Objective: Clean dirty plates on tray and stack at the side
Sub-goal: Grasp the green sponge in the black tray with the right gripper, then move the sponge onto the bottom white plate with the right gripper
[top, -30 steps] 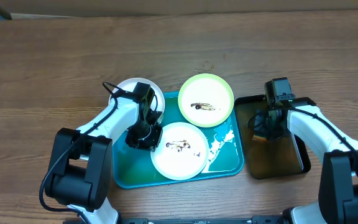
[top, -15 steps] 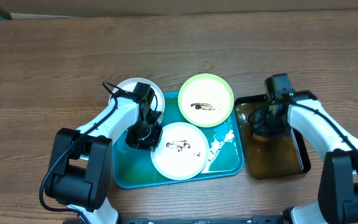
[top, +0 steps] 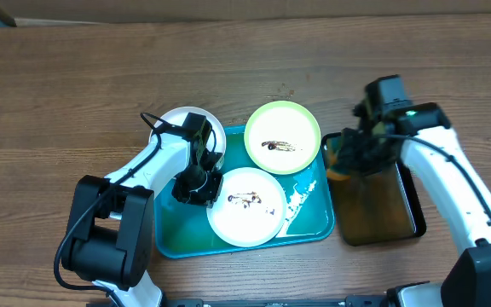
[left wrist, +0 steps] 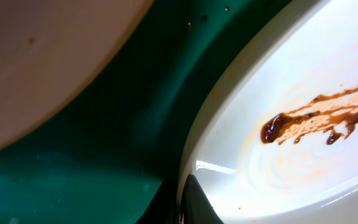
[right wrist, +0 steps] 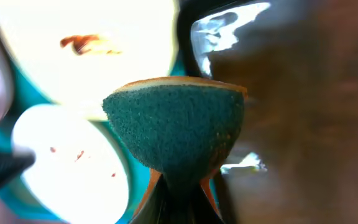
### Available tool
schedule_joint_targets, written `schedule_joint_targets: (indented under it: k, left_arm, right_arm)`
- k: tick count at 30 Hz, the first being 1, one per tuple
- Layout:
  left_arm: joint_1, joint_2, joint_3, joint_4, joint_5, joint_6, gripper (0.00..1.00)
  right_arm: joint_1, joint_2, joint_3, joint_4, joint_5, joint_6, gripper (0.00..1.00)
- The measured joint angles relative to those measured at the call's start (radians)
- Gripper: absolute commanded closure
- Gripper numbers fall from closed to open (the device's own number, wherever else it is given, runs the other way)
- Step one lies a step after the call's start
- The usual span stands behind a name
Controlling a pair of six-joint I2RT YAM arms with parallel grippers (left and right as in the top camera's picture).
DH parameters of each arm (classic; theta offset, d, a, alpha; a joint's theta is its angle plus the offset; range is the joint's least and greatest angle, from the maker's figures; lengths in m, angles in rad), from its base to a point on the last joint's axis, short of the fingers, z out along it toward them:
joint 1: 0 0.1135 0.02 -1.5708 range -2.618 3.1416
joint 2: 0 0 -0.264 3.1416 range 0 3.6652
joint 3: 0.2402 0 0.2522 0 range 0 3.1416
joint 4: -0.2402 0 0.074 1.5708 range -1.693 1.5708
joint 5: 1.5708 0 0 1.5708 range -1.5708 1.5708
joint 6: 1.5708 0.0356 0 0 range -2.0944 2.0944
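Observation:
The teal tray [top: 309, 223] holds a white plate [top: 245, 206] and a pale green plate [top: 282, 136], both with brown smears. A second white plate [top: 176, 128] lies at the tray's far left corner, partly over its rim. My left gripper [top: 201, 189] is shut on the left rim of the smeared white plate [left wrist: 291, 124], over the tray floor [left wrist: 73, 174]. My right gripper [top: 349, 158] is shut on a green and orange sponge [right wrist: 179, 124] and holds it above the left edge of the black tray, beside the green plate [right wrist: 86, 43].
A black tray [top: 382, 213] of brownish liquid stands right of the teal tray. White glare shows on the teal tray's right side [top: 301, 194]. Bare wooden table surrounds both trays.
My right gripper has risen out of the black tray with the sponge and moved left toward the teal tray. The left arm has not moved.

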Motion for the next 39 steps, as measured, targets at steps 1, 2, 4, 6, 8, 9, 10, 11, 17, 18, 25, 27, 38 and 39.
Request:
schedule_joint_targets:
  k: [1, 2, 4, 6, 8, 9, 10, 11, 17, 18, 25, 27, 38, 39]
  left_arm:
    - [0.0, 0.0, 0.0, 0.002, 0.0, 0.0, 0.96]
    - [0.0, 0.0, 0.0, 0.003, 0.0, 0.0, 0.96]
    - [0.0, 0.0, 0.0, 0.005, 0.001, 0.0, 0.96]
    - [0.0, 0.0, 0.0, 0.006, 0.002, 0.0, 0.96]
    - [0.0, 0.0, 0.0, 0.006, 0.002, 0.0, 0.96]
    - [0.0, 0.0, 0.0, 0.006, 0.003, 0.0, 0.96]
    - [0.0, 0.0, 0.0, 0.006, 0.003, 0.0, 0.96]
    - [0.0, 0.0, 0.0, 0.008, 0.003, 0.0, 0.96]
    - [0.0, 0.0, 0.0, 0.025, 0.027, 0.0, 0.96]
    - [0.0, 0.0, 0.0, 0.027, 0.032, 0.0, 0.96]
    - [0.0, 0.001, 0.0, 0.032, 0.051, 0.0, 0.96]
    - [0.0, 0.001, 0.0, 0.033, 0.053, 0.0, 0.96]
    - [0.0, 0.001, 0.0, 0.034, 0.061, 0.0, 0.96]
    - [0.0, 0.001, 0.0, 0.034, 0.061, 0.0, 0.96]
  right_arm:
    - [0.037, 0.0, -0.005, 0.017, -0.01, -0.001, 0.96]
    - [0.079, 0.0, -0.014, 0.045, -0.018, -0.001, 0.96]
    - [0.16, 0.001, -0.031, 0.101, -0.024, 0.012, 0.96]
    - [0.226, 0.001, -0.045, 0.15, -0.024, 0.034, 0.96]
    - [0.298, 0.002, -0.061, 0.222, -0.017, 0.072, 0.96]
    - [0.324, 0.003, -0.068, 0.253, -0.014, 0.085, 0.96]
    - [0.357, 0.003, -0.077, 0.297, -0.006, 0.106, 0.96]
    - [0.39, 0.003, -0.087, 0.336, 0.004, 0.127, 0.96]
    - [0.56, 0.013, -0.128, 0.451, 0.095, 0.23, 0.96]
    - [0.584, 0.022, -0.13, 0.467, 0.109, 0.24, 0.96]
    - [0.647, 0.125, -0.131, 0.531, 0.16, 0.307, 0.96]
    - [0.648, 0.157, -0.131, 0.544, 0.165, 0.315, 0.96]
    - [0.654, 0.251, -0.133, 0.618, 0.166, 0.336, 0.96]
    - [0.654, 0.253, -0.133, 0.618, 0.166, 0.336, 0.96]
